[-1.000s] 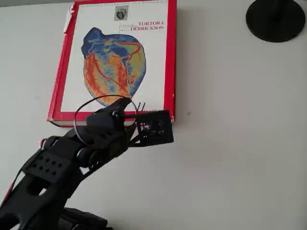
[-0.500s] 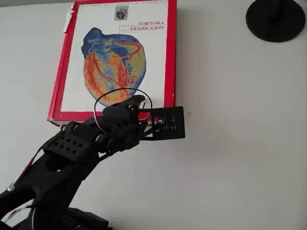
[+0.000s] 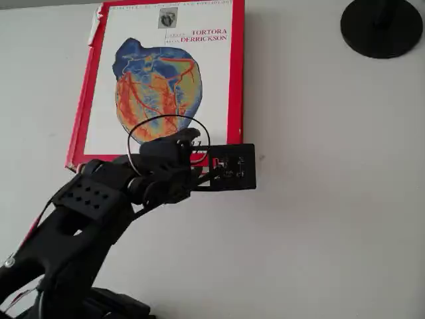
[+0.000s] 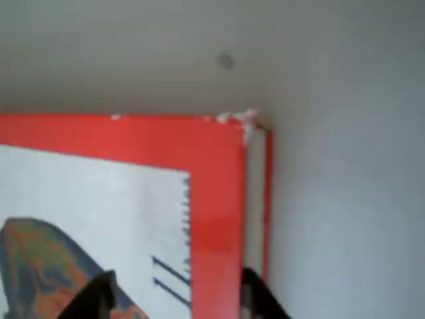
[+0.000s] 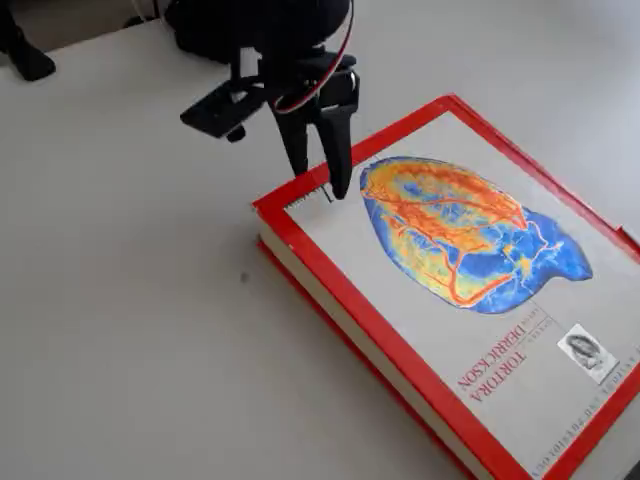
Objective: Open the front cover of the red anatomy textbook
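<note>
- The red anatomy textbook (image 3: 163, 86) lies flat and closed on the table (image 3: 319, 219), up against the far edge in the overhead view and left of the middle, with its spine to the left.
- The front cover (image 5: 450, 260) faces up, with the heart picture and "TORTORA DERRICKSON" on it; it reads as a stiff board that would swing as one piece on the spine hinge.
- The book looks thick and heavy, so it should stay put while the cover lifts; the glossy face may be slippery under a fingertip.
- The gripper (image 5: 322, 170) stands over the cover's near right corner, fingers pointing down, slightly spread and holding nothing; the tips sit just at the cover surface, though contact cannot be told.
- In the wrist view that corner (image 4: 247, 123) is frayed white, and the cover's edge overhangs the page block there, which looks the best place to catch and lift.
- A black round disc (image 3: 382, 26) sits at the far right corner, well apart.
</note>
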You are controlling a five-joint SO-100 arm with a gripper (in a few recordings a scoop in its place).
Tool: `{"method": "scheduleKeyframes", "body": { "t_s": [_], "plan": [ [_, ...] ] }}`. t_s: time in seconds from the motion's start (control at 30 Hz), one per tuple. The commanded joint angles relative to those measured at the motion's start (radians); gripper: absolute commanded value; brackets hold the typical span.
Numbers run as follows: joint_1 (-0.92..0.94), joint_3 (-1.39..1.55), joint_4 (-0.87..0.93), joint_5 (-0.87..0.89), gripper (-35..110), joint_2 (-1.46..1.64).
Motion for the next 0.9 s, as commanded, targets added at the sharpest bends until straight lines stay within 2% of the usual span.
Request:
{"method": "scheduleKeyframes", "body": {
  "t_s": [0.0,0.27,0.87],
  "plan": [
    [-0.026,-0.150,0.002,0.035,25,0.147],
    [-0.084,-0.158,0.038,0.086,25,0.229],
    [-0.235,-0.483,0.357,0.107,25,0.279]
  ]
}}
